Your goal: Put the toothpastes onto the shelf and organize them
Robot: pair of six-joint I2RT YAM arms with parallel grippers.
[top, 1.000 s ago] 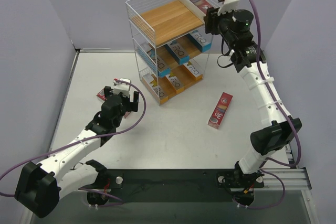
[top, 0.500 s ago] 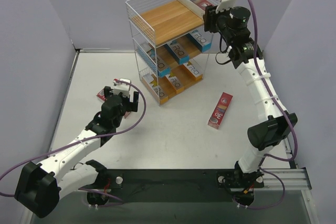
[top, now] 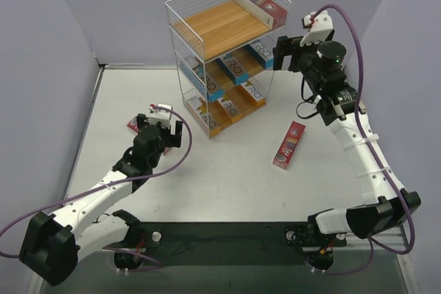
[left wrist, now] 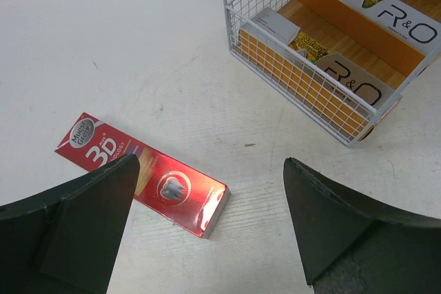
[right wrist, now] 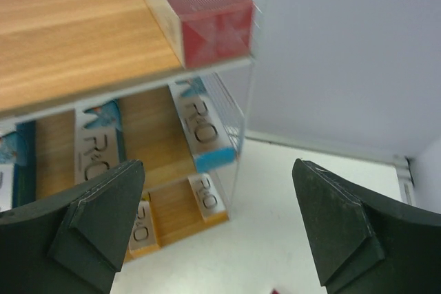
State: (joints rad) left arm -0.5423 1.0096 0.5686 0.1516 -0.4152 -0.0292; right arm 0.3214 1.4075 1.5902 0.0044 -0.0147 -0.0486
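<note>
While my right jaws hang apart, empty, at three o'clock of the shelf (top: 220,53), a red carton (top: 260,5) sits up top and the lower tiers are stocked. Left on the bench (top: 227,177): one red (top: 289,144) at five o'clock, another red (left wrist: 141,173) at eight, below my left jaws, also apart.

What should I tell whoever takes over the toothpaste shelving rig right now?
Left gripper: open, empty, over the left red carton on the table.
Right gripper: open, empty, beside the shelf, near its upper tiers.
Done: top red carton on the top tier, teal cartons on the middle, orange cartons on the bottom.
Left: shelve the left red carton and the right red carton lying right of the shelf.
</note>
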